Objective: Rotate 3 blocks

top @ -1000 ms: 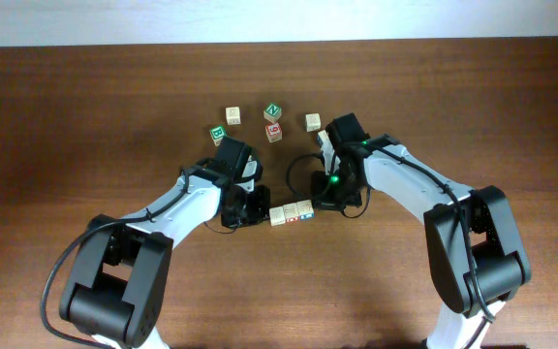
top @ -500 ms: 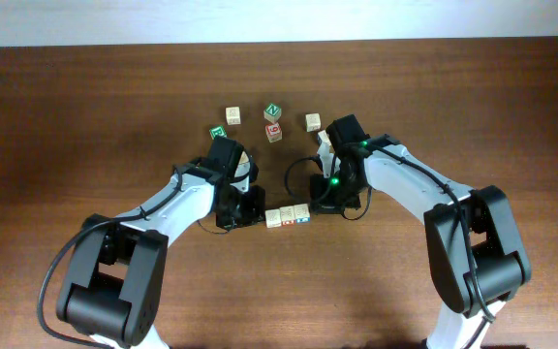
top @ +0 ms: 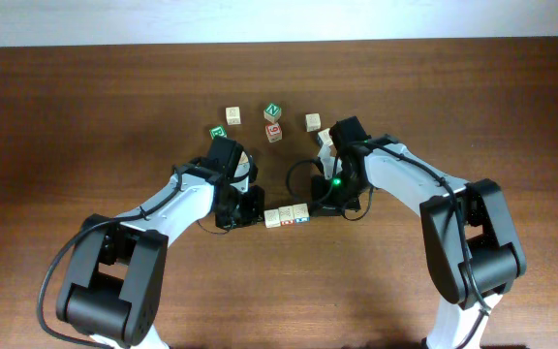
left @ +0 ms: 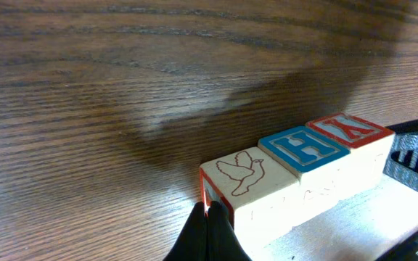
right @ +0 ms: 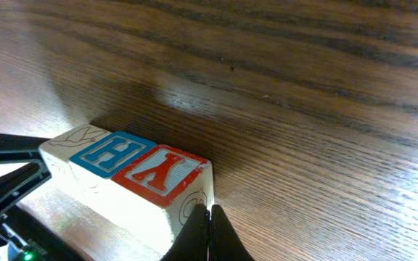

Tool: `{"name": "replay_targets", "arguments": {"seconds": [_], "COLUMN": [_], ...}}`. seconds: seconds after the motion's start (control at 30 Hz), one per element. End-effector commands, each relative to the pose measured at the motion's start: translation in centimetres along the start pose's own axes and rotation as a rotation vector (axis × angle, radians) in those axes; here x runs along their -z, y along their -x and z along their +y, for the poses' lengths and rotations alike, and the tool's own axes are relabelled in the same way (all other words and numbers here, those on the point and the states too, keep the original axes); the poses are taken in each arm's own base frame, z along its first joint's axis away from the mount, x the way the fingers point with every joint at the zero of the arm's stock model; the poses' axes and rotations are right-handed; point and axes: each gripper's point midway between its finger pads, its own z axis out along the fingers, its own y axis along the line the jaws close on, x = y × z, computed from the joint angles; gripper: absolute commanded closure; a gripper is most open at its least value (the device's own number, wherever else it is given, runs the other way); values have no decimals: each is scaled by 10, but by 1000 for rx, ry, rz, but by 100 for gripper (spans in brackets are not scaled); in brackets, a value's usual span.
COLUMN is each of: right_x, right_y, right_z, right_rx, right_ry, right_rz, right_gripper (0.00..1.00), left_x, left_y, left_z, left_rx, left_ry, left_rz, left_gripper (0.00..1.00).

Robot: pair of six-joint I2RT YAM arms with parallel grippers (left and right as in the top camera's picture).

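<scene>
Three pale blocks lie touching in one slanted row at the table's middle: a dove-print block [top: 272, 218] [left: 249, 177], a blue-letter block [top: 287, 214] [left: 303, 148] [right: 118, 154] and a red-letter block [top: 301, 210] [right: 162, 174]. My left gripper [top: 257, 215] [left: 210, 217] is shut, its tips pressed against the dove block's outer end. At the row's other end my right gripper [top: 317, 206] [right: 210, 214] is shut too, tips against the red-letter block's end face. Neither gripper holds anything.
Behind the arms stand loose cubes: a pale one [top: 232, 115], a green-faced one [top: 272, 111] with a red-faced one [top: 274, 130] just below it, another pale one [top: 313, 121] and a green-faced one [top: 217, 133]. The table's far edge [top: 279, 45] runs along the back.
The row of three blocks has slid a little to the left and turned slightly. Both shut grippers stayed against its ends, the right one turning slightly.
</scene>
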Motion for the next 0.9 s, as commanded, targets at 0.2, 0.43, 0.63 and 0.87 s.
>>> {"name": "replay_targets", "arguments": {"seconds": [0.2,0.43,0.63,0.87], "right_x": [7,13,15,15], "right_y": [-2,-3,-4,-6], "right_z": [19,40,54,71], "right_rx": [45,100,131,172], "right_ry": [72,76,78,81], "right_rz": [18,15,15,21], "right_gripper": [96,96,95,95], "left_x": [-1,-1,0,-1], "left_y": [1,1,1,1], "left_z": [-2,-2,-2,-2], "left_rx": [-20,-20,-20,-20], "left_ry": [-13,-13,-14,-13], "left_rz": [3,3,3,3], "left_gripper": [100,100,100,100]}}
